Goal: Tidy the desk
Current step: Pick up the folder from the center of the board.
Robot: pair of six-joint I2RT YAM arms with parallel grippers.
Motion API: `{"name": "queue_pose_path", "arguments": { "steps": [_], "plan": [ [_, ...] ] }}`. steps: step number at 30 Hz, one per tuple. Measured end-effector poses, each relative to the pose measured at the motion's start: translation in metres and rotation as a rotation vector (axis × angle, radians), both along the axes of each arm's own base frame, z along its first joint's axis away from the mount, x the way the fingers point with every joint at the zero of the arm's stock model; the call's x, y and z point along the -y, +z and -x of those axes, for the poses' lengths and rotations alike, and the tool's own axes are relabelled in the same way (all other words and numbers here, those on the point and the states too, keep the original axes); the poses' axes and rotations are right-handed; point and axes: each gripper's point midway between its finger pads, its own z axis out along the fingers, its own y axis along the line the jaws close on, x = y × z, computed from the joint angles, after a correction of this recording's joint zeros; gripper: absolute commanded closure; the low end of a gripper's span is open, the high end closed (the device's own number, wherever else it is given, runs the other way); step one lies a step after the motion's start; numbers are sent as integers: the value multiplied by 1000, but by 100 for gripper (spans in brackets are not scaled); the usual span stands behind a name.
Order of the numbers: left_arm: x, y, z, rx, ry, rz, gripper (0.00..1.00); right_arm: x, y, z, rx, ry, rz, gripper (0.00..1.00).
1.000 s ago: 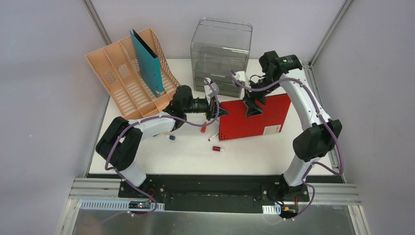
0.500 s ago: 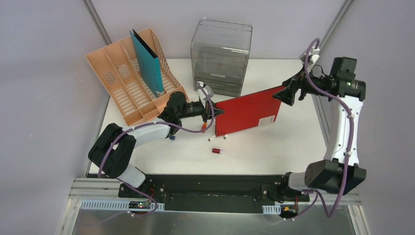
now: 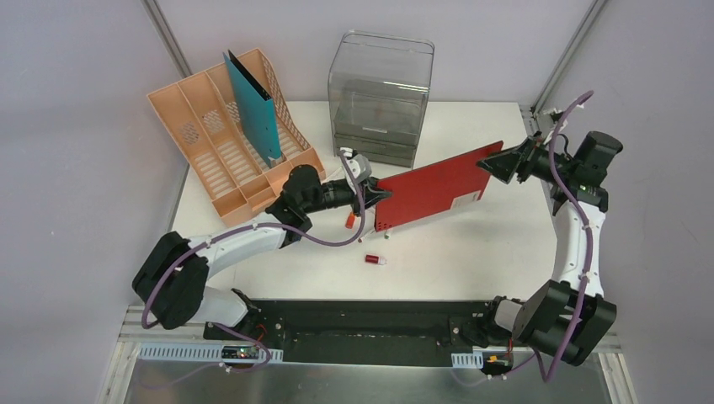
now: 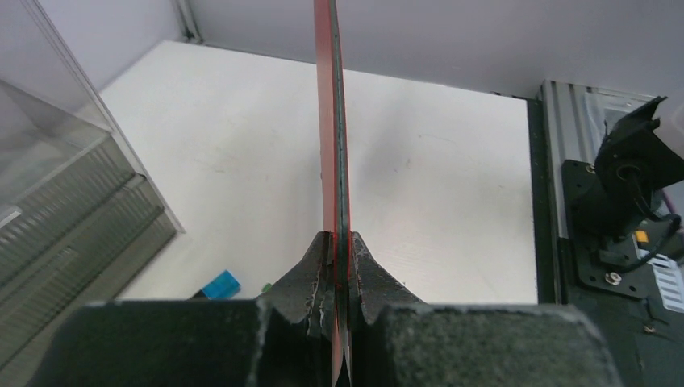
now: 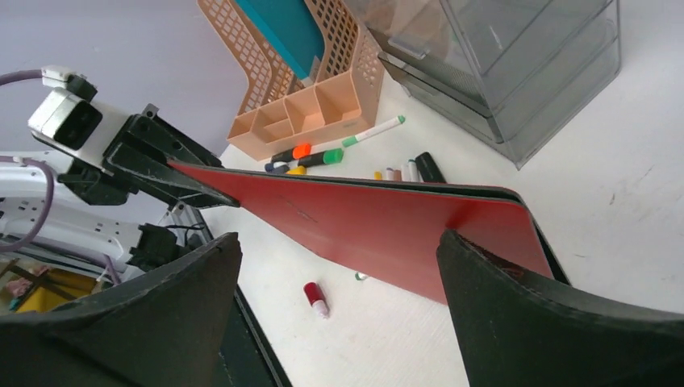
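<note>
Print on the white label (image 3: 469, 202) of the red folder (image 3: 429, 189) is too small to read; left gripper (image 3: 378, 195) clamps one folder edge, right gripper (image 3: 495, 165) gapes open at the opposite corner.

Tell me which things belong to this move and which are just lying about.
In play: red folder, clamped in left jaws; right jaws, open by its corner; desk.
Lying about: red marker, loose pens, teal folder in peach rack, drawer box.
</note>
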Motion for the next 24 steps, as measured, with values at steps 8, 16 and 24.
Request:
{"name": "queue_pose_path", "arguments": {
  "steps": [8, 16, 24],
  "plan": [
    [14, 13, 12, 139, 57, -51, 100, 7, 21, -7, -205, -166, -155, 4],
    [44, 4, 11, 289, 105, -189, 100, 13, 10, -19, -370, -298, -266, 6],
    [67, -10, 14, 450, 118, -328, 100, 22, -26, -34, -525, -384, -293, 11]
  ]
}}
